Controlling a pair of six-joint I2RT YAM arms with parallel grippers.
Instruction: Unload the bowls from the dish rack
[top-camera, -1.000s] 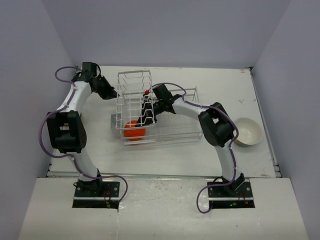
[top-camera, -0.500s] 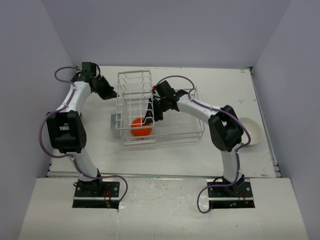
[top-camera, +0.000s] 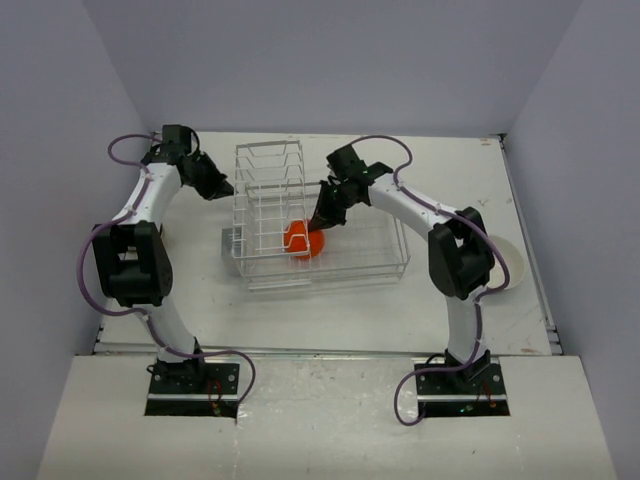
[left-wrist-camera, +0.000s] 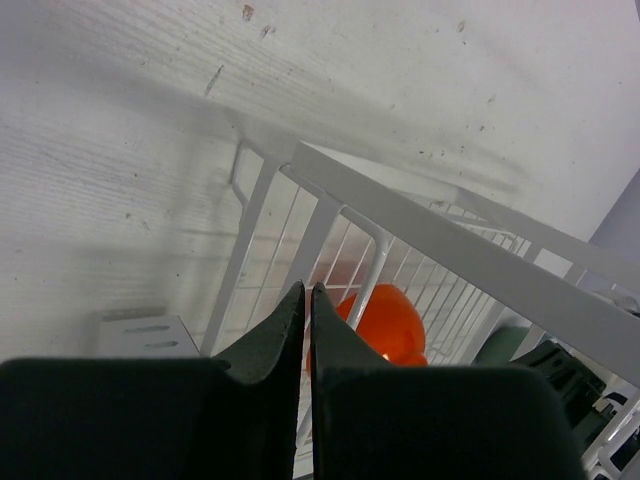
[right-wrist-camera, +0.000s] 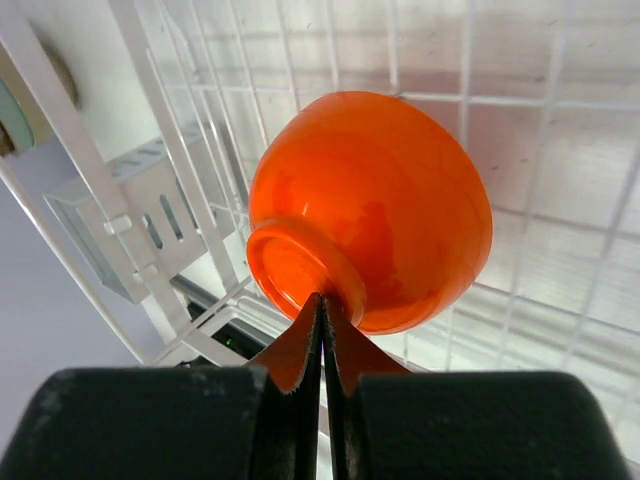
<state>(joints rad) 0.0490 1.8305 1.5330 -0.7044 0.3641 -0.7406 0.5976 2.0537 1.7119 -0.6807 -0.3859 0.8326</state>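
Orange bowl (right-wrist-camera: 390, 200): foot rim pinched by right claw (right-wrist-camera: 322, 300), inside rack (top-camera: 262, 205), mid-desk (top-camera: 330, 310). Left claw (left-wrist-camera: 305, 292): together, empty. Step: lifting out. Next: clear wires, set down right edge.

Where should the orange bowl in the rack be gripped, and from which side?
The raised foot ring of the orange bowl, approached from its underside. The base faces the right gripper, and the ring gives a thin lip to pinch; the rounded wall does not.
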